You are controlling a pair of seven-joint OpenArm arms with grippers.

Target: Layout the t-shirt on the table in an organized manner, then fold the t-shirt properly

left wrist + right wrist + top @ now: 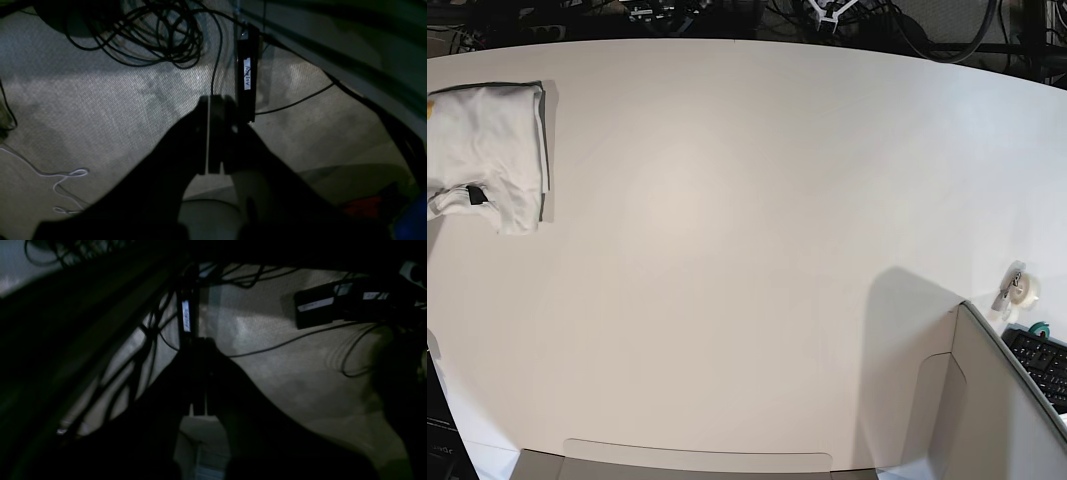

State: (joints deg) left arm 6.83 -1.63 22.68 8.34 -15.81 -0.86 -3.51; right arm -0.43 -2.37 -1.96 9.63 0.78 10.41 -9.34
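The white t-shirt lies folded into a compact bundle at the far left of the white table, a dark trim line along its right edge. Neither arm shows in the base view. In the left wrist view my left gripper is shut with nothing between its fingers, hanging over a carpeted floor at about table height. My right gripper is likewise shut and empty, over dim floor and cables. No shirt appears in either wrist view.
A grey box-like bin stands at the table's front right, with a tape roll and a keyboard beside it. Coiled black cables and a black power brick lie on the floor under the left gripper.
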